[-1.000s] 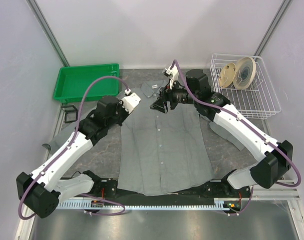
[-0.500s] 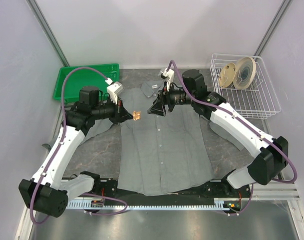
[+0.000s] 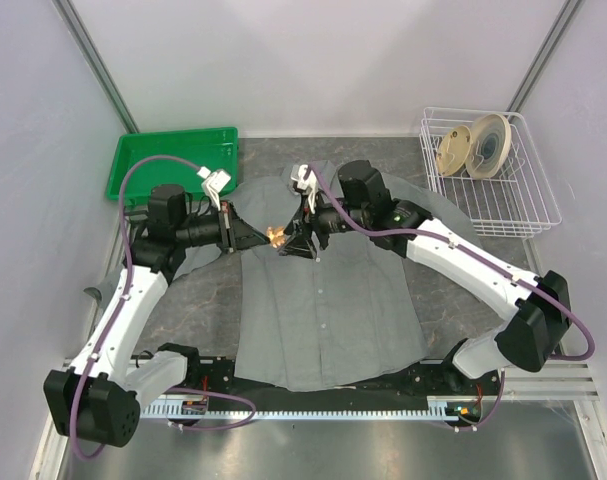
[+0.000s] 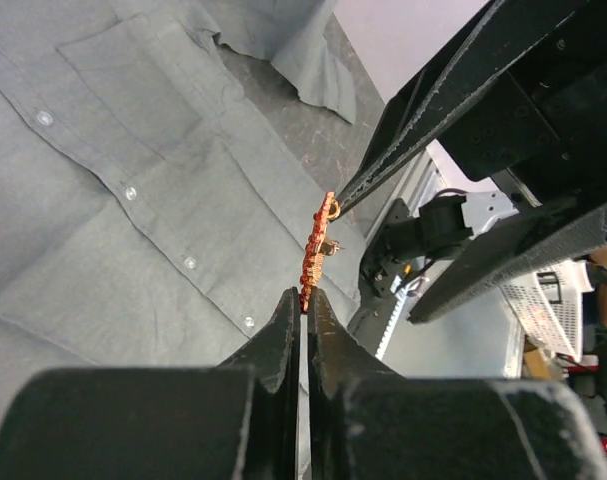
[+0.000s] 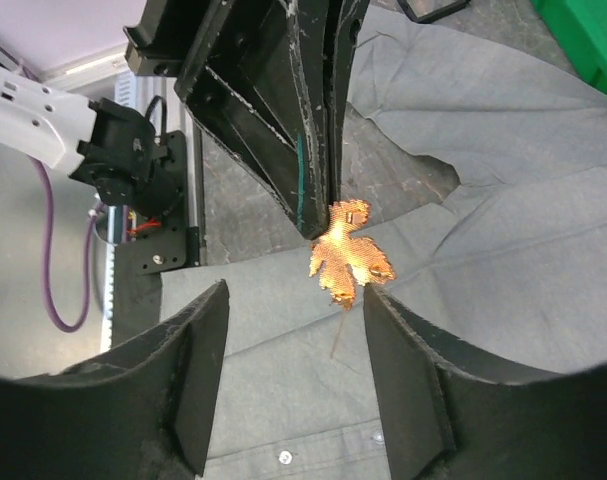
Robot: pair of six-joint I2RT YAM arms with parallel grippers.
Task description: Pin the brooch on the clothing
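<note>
The clothing point(image 3: 323, 310) is a grey button-up shirt spread flat on the table, collar at the far end. My left gripper point(image 3: 258, 235) hovers above its upper chest, shut on the brooch point(image 3: 276, 236), a small orange leaf. In the left wrist view the brooch point(image 4: 316, 255) is edge-on, pinched at its lower end by the tips of the left gripper point(image 4: 303, 300). My right gripper point(image 5: 295, 295) is open just in front of the brooch point(image 5: 350, 258), whose edge lies close to the right finger; a thin pin hangs below it over the clothing point(image 5: 483, 200).
A green tray point(image 3: 173, 160) sits at the back left. A white wire basket point(image 3: 503, 200) with a round tan object point(image 3: 473, 145) stands at the back right. A small dark square point(image 3: 138, 232) lies left of the shirt. The right gripper's black fingers point(image 4: 433, 110) fill the left wrist view's upper right.
The left gripper has swung up and rightward with the brooch to over the shirt's chest. The right gripper has moved left and down to meet it, jaws facing the brooch.
</note>
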